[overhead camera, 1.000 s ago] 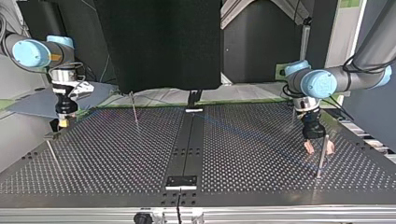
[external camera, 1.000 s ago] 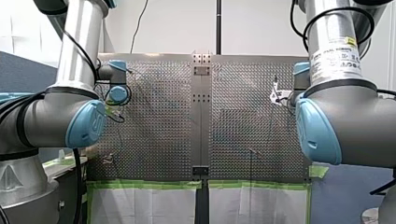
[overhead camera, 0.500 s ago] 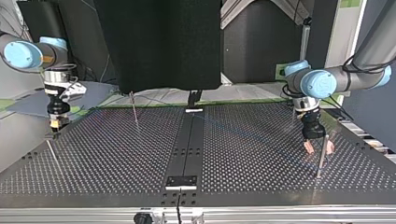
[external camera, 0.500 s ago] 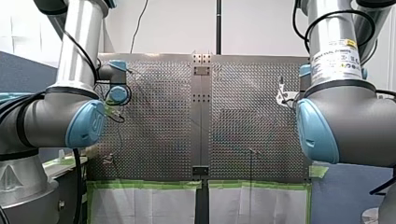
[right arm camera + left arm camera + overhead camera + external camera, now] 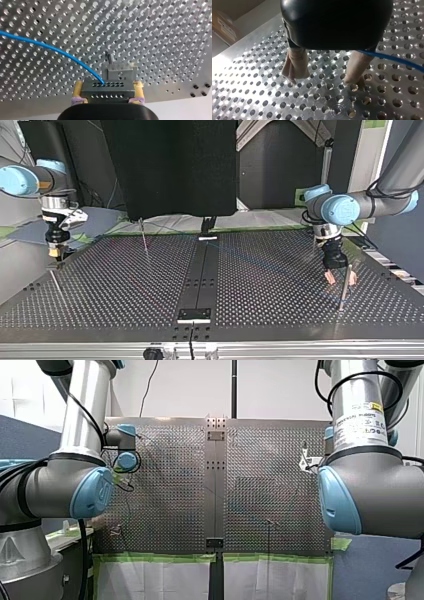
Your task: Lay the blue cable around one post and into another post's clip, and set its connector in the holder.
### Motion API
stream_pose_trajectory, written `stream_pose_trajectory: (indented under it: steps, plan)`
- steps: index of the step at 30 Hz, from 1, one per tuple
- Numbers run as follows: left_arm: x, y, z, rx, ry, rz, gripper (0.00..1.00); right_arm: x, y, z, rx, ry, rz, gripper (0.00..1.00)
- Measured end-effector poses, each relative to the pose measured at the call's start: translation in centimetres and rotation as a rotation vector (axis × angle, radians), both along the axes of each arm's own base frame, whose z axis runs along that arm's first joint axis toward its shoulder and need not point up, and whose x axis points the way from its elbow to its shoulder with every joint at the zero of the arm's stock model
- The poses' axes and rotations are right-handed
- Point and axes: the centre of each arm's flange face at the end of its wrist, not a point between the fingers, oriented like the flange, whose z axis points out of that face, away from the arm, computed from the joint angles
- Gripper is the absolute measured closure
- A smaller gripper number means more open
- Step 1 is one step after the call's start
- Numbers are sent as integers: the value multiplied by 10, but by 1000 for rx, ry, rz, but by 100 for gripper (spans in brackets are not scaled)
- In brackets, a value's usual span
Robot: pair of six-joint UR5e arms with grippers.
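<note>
In the right wrist view my right gripper (image 5: 108, 86), with yellow pads, is shut on a dark grey connector (image 5: 110, 95). The blue cable (image 5: 50, 48) leaves the connector's face and curves away over the plate. A small grey holder (image 5: 120, 71) stands just ahead of the connector. In the top view that gripper (image 5: 56, 251) hangs at the table's far left edge. My left gripper (image 5: 341, 280) stands open at the right, its beige fingers behind a thin post (image 5: 344, 290). In the left wrist view the cable (image 5: 397, 60) runs past one finger (image 5: 295, 63)'s partner, close to the plate.
Another thin post (image 5: 144, 239) stands at the top view's back left of centre, and a slanted rod (image 5: 56, 287) near its front left. A dark centre strip (image 5: 202, 270) splits the perforated table (image 5: 125, 290). Green tape (image 5: 160, 557) edges the table in the front view.
My right arm has carried the connector toward the top view's left edge, rightward in the front view. My left gripper has stayed open at its post.
</note>
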Motion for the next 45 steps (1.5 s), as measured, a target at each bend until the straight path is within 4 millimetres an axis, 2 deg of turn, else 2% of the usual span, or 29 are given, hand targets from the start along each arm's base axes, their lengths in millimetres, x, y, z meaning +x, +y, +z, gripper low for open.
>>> stream_pose_trajectory:
  steps: [18,45]
  plan:
    - [-1,-6,-1,3,9,-9,0,-7,-7,16,69,32,103,100]
    - [-3,-14,-2,27,24,-11,0,-43,-25,35,51,0,133,100]
